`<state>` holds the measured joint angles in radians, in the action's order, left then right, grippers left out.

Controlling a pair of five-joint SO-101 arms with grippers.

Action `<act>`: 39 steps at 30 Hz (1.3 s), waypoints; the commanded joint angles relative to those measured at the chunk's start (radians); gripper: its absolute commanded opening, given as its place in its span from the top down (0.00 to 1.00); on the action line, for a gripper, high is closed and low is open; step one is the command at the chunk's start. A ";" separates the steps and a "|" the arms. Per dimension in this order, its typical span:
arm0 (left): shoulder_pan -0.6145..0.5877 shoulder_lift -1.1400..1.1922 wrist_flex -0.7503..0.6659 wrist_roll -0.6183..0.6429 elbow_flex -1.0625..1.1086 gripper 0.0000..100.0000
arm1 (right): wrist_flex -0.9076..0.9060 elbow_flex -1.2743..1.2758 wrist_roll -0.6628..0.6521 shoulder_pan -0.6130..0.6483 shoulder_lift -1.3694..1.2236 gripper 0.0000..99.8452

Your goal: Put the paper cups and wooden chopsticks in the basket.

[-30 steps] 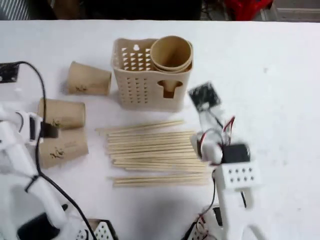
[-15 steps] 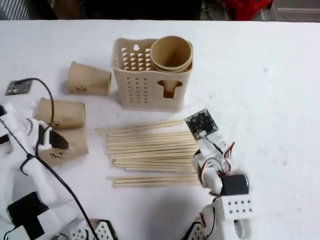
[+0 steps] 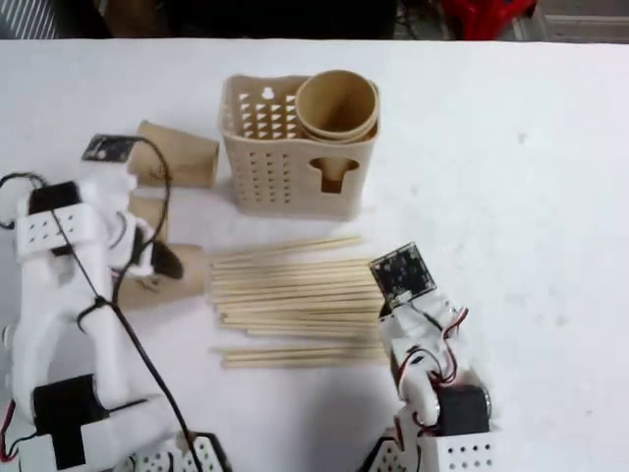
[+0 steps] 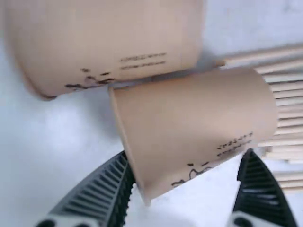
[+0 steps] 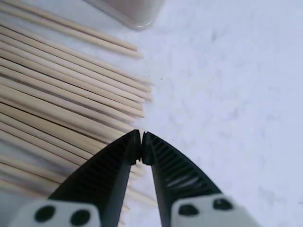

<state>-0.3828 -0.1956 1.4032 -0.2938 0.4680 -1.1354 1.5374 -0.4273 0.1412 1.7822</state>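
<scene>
We have the left claw (image 4: 185, 158) astride a cup (image 4: 194, 127) that lies on its side near the left edge of the table (image 3: 550, 147). The jaws are apart, one by the rim end and one toward the base, and as far as we can judge they are not yet pressing. A second cup (image 4: 104, 42) lies right against it on the far side. A third cup (image 3: 182, 157) rests farther back, just beside the basket (image 3: 285, 172). The basket stands toward the far edge, with stacked cups (image 3: 337, 103) already in the compartment nearer the right edge. The chopsticks (image 3: 295, 295) lie in a loose raft mid-table, none of them in the basket. The right claw (image 5: 142, 141) sits over the ends nearest the right edge, its jaws together and nothing between them.

We take the step in hand to be gripping this cup. The jaw tips reach only its near flank, so we would go deeper before closing, and perhaps turn the wrist so the pads meet the wall squarely rather than end to end. We would close softly, since paper buckles and a tapered cup can slip toward its wide end. We would lift straight up to spare the neighbouring cup, then nest it upright on the stack
</scene>
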 commanded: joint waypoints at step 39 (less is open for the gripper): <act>0.453 -0.159 0.382 -0.017 -0.709 0.98 | 0.013 0.012 -0.011 -0.004 0.004 0.98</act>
<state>0.0100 -0.3076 1.7776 -0.3000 -0.0905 -1.1354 1.5543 -0.4273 0.1396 1.7822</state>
